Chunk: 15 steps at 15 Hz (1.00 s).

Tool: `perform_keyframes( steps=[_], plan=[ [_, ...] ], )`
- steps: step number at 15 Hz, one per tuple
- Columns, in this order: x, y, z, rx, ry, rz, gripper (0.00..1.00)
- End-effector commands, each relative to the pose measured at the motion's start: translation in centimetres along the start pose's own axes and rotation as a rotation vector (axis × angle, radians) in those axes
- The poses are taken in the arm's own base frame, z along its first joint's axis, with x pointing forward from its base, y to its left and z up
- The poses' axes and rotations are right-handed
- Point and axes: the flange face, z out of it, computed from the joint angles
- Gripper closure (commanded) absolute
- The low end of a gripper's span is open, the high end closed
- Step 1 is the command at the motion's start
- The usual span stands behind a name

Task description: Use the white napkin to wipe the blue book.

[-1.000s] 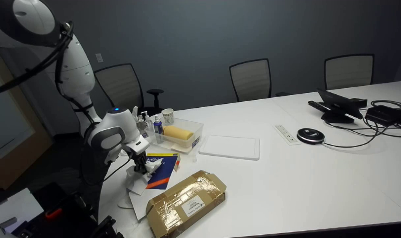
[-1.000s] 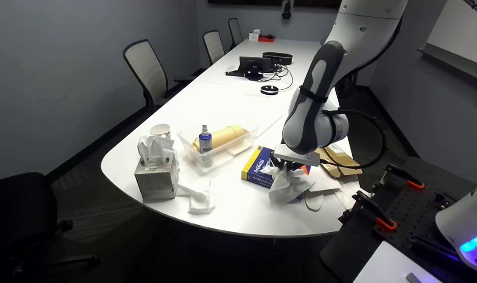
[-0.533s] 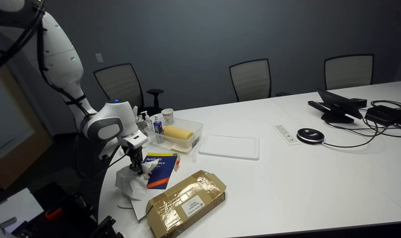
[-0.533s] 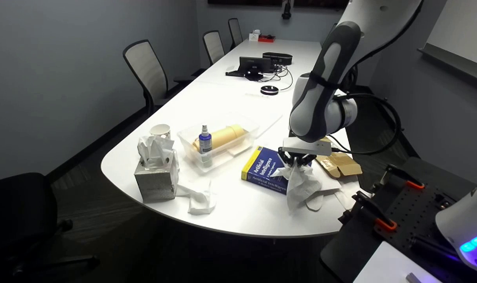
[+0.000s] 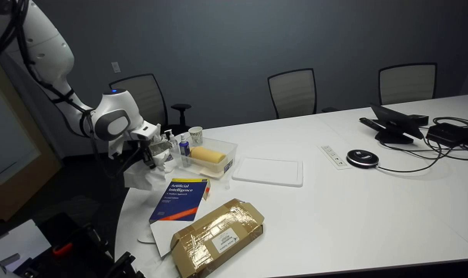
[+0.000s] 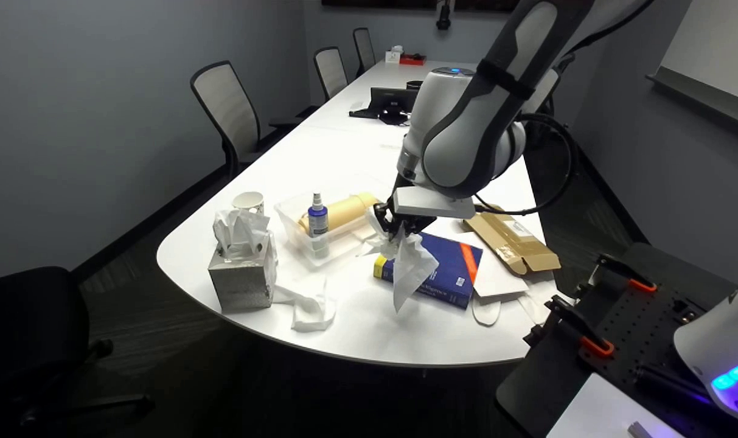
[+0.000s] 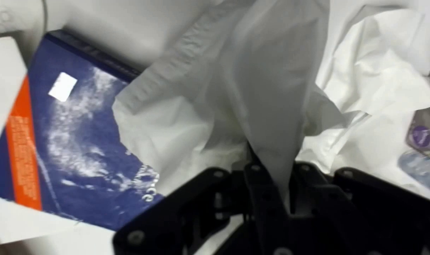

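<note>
In an exterior view, on the bench (image 6: 356,331), the tissue box (image 6: 242,283) stands at left, the paper cup (image 6: 255,207) behind it. Rightward come the plastic bin (image 6: 344,241) with the spray bottle (image 6: 317,220) in it, the textbook (image 6: 449,261), then the cardboard box (image 6: 508,244). Before the textbook's left end hangs the napkin (image 6: 414,264), in the end effector (image 7: 278,170).

The blue book (image 5: 179,200) near the tool (image 7: 280,169) reads "Artificial Intelligence", its smaller lines blurred; on the carton (image 5: 218,224), farther off, the white label (image 5: 225,240) is illegible.
</note>
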Motion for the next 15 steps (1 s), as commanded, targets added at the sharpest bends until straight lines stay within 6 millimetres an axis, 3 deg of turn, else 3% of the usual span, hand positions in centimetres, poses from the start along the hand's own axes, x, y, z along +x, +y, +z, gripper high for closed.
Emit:
perform_keyframes(
  steps=[1, 4, 12, 15],
  plan=[
    [-1.7, -5.0, 1.7, 0.041, -0.022, -0.123, 0.97],
    [-3.1, -7.8, 4.0, 0.032, -0.053, -0.208, 0.97],
    [-2.1, -9.6, 9.6, -0.101, -0.111, -0.299, 0.97],
    [-1.8, -10.6, 10.7, -0.116, -0.119, -0.316, 0.97]
  ],
)
